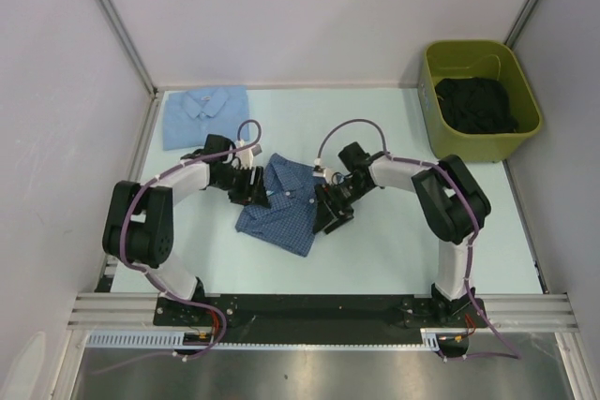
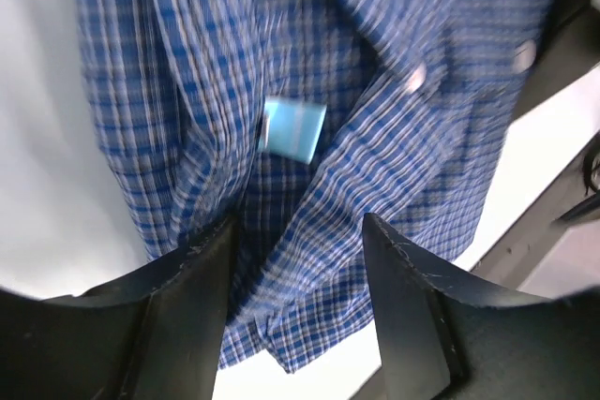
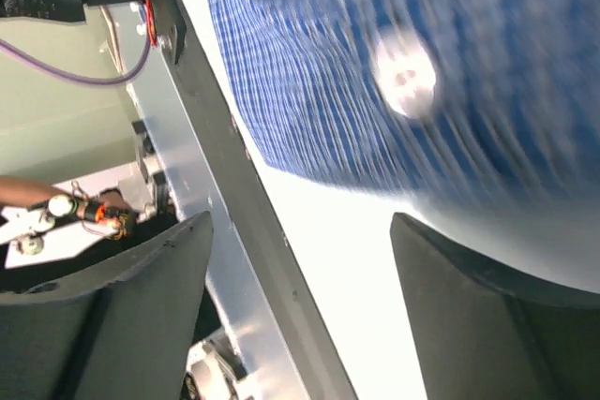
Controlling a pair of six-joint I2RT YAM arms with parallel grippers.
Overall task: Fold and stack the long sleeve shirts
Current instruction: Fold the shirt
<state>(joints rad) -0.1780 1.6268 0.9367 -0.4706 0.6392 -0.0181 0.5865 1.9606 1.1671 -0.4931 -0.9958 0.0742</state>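
- Near edge: both arm bases are bolted to a metal rail [image 1: 319, 308], left and right.
- Mid-surface [image 1: 394, 250]: the checked blue shirt [image 1: 279, 205] lies rumpled and partly folded. It sits between the two hands.
- Left hand [image 2: 298, 228]: at the shirt's left edge, fingers spread. Checked cloth is bunched in the gap between them, and I see no pinch on it. A pale label [image 2: 292, 128] sits just past the fingertips.
- Right hand [image 3: 302, 228]: at the shirt's right edge, fingers spread with nothing between them. Bare surface shows in the gap. Just beyond is blurred cloth with a white button [image 3: 405, 72].
- Far left corner: the pale blue shirt [image 1: 203, 114] is folded flat, collar toward the back wall. It lies well apart from the checked one.
- Far right corner: a green bin [image 1: 480, 147] with dark clothing [image 1: 476, 105] inside.
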